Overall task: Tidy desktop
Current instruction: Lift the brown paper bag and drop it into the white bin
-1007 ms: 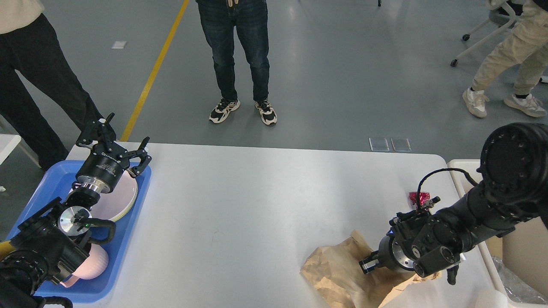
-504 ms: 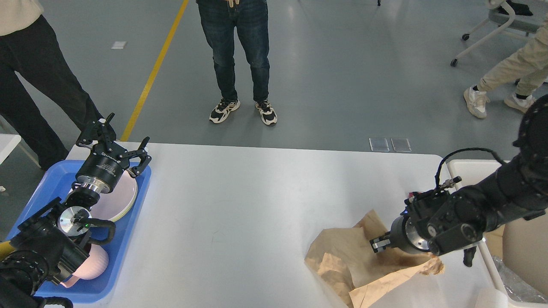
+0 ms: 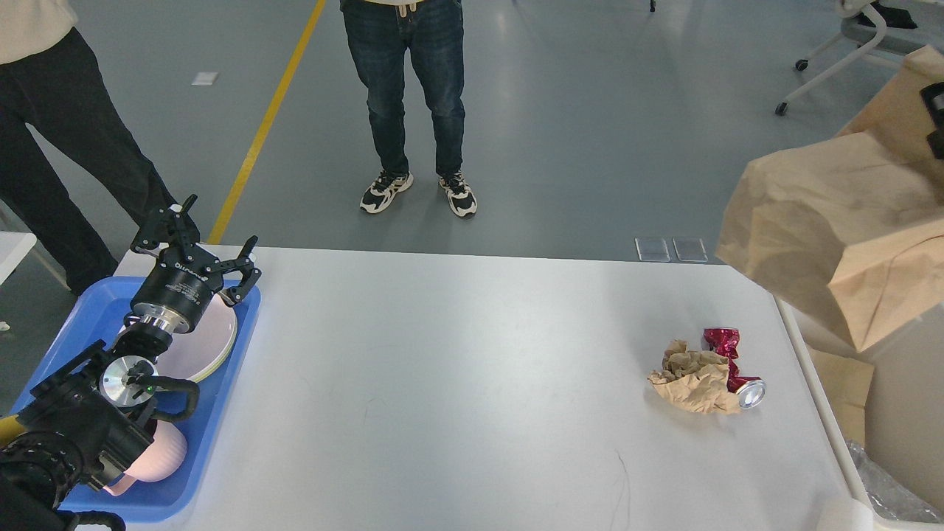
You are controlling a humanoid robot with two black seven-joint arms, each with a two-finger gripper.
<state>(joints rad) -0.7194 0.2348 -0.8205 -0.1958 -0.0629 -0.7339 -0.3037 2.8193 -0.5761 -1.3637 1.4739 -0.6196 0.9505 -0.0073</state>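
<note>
1. The desktop (image 3: pixel 457 369), a glossy white-grey table top with rounded corners, fills the lower middle of the head view, with grey floor beyond its far edge.
2. The left gripper (image 3: pixel 199 243) hovers over the far end of a blue plastic tray (image 3: pixel 221 413) at the desktop's left edge; its two black fingers are spread wide and hold nothing.
3. In the tray lies a pale pink plate (image 3: pixel 210 343), partly hidden by the left arm, and nearer the camera a pink rounded dish (image 3: pixel 166 457) (its exact kind is hard to tell).
4. Towards the right of the desktop sits a crumpled ball of brown paper (image 3: pixel 693 380), touching a crushed red drink can (image 3: pixel 730 361) that lies on its side just behind and to the right of it.
5. A large brown paper bag (image 3: pixel 833 221) hangs in the air at the upper right, above the desktop's right corner and the cream bin (image 3: pixel 914 413) beside it.
6. Of the right arm only a small black part shows at the frame's right edge against the bag (the gripper itself is out of view, so its fingers cannot be judged).
7. Two people stand on the floor beyond the table: one in blue jeans (image 3: pixel 405 74) and trainers, one in black trousers (image 3: pixel 66 133) at the left.
</note>
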